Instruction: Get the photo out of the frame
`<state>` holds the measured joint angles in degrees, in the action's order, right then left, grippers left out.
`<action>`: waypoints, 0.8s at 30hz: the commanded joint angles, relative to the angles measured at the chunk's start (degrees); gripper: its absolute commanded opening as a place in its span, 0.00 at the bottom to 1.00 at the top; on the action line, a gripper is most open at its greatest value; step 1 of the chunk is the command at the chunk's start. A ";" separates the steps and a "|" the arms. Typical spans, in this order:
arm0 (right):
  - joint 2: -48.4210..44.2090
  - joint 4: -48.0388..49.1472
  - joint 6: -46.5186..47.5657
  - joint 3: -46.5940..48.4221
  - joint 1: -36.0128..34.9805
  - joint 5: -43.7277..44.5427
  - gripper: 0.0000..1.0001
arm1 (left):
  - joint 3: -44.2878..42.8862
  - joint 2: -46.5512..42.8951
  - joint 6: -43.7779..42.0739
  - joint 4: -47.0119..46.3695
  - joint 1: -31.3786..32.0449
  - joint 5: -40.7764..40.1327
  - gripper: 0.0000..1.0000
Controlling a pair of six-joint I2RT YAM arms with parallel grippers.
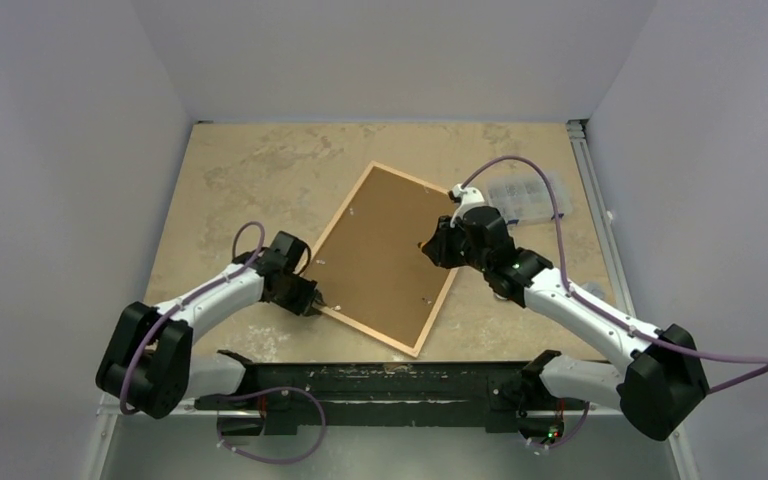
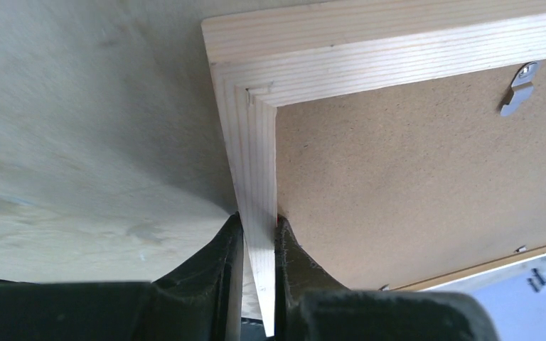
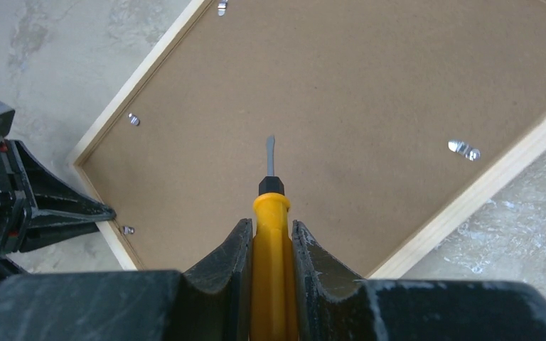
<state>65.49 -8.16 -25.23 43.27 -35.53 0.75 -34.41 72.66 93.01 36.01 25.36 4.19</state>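
Left arm stretched low from near-left; we see left gripper [image 2: 259, 226] pinching the frame [image 2: 370, 50] by its near rail. Right arm bent over the backing board [image 3: 355, 106], right gripper [image 3: 271, 227] clasping a yellow screwdriver [image 3: 271, 263]. Frame lies face-down, mid table [image 1: 250, 170]; photo hidden.

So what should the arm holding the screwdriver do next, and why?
Probably swing the right gripper's screwdriver tip to a metal clip: clips seem to pin the backing board into the frame, which the left gripper clamps.

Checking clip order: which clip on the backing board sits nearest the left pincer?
The clip beside the tip of the left pincer; the others lie farther off.
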 commanded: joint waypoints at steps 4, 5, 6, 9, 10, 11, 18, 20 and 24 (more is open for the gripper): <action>1.43 2.98 2.39 -0.44 -4.70 -0.58 0.00 | -5.09 4.10 -25.11 8.31 -10.31 -5.24 0.00; 1.78 3.12 2.47 -0.46 -5.45 -0.62 0.00 | -6.77 5.77 -28.76 8.87 -11.32 -5.80 0.00; 2.20 3.37 2.54 -0.40 -6.64 -0.61 0.00 | -9.49 7.59 -33.33 9.26 -12.12 -5.40 0.00; 3.72 4.07 3.24 -0.14 -9.73 -0.60 0.00 | -17.96 14.12 -46.16 15.59 -12.97 -7.40 0.00; 4.58 4.32 3.38 0.05 -10.80 -0.58 0.00 | -19.42 15.35 -48.99 15.95 -13.09 -7.55 0.00; 5.16 4.71 3.51 0.25 -12.05 -0.62 0.00 | -20.24 16.09 -51.13 15.75 -13.19 -7.44 0.00; 14.07 7.23 4.65 5.25 -21.59 2.60 0.00 | -19.81 17.13 -57.36 11.58 -13.85 -10.47 0.00; 17.35 7.24 4.75 8.10 -23.90 3.91 0.00 | -19.80 17.32 -58.01 11.26 -13.85 -10.46 0.00; 23.57 7.54 5.13 14.36 -27.68 5.70 0.00 | -19.07 16.90 -58.62 10.26 -13.94 -9.56 0.00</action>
<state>85.60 -4.54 -21.61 50.13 -60.25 3.05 -53.65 89.91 41.63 45.71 11.53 -2.59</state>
